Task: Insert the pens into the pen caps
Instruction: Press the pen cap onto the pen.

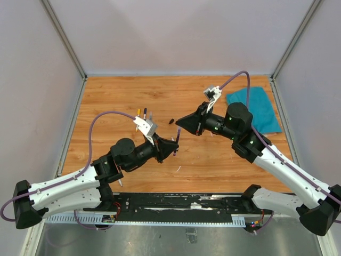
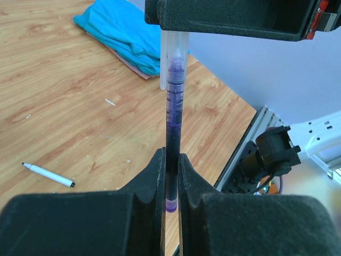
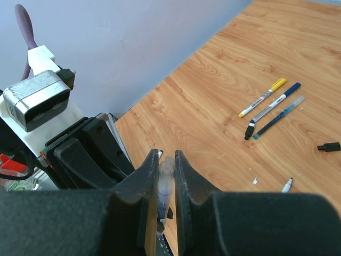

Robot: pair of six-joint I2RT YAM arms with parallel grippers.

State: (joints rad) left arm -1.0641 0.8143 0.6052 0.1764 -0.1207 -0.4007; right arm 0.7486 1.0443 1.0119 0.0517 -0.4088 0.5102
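A purple pen [image 2: 174, 112] is clamped by the left claw [image 2: 171, 176]; its clear cap [image 2: 175, 53] is pinched by the right claw [image 3: 166, 165]; loose pens [image 3: 274, 106] and a teal cloth [image 2: 125, 32] are left farther off.

Left fingers [image 2: 152, 186], right fingers [image 3: 143, 186] pinched

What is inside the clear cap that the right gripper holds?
The tip end of the purple pen shows through the clear cap. The cap's far end is hidden by the right gripper.
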